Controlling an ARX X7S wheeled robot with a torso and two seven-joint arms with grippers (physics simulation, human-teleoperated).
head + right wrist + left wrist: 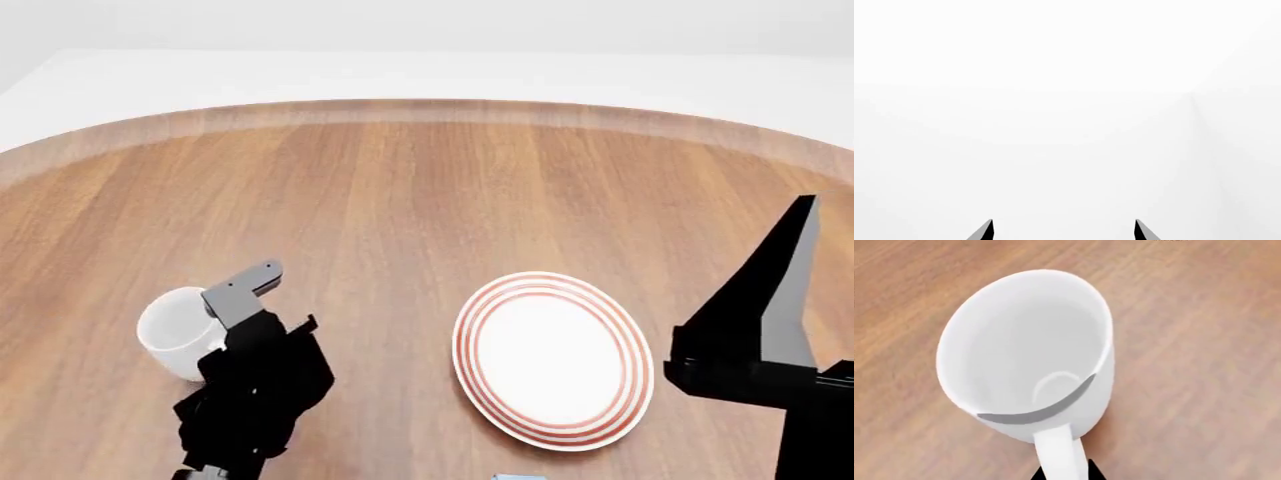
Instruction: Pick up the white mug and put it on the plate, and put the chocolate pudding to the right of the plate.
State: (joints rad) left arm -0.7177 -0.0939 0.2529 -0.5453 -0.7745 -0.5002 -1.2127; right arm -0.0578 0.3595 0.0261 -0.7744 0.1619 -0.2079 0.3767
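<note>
The plain glossy white ceramic mug [174, 330] stands upright on the brown wooden counter [400, 190], well to the left of the round white plate with red rings [553, 360]. The left tool [1062, 476] sits at the mug's loop handle [1061, 452]; whether it pinches the handle I cannot tell. The right tool [1063, 231] points away, spread and empty. The grasp seems in hand; next comes a lift and carry to the plate.
</note>
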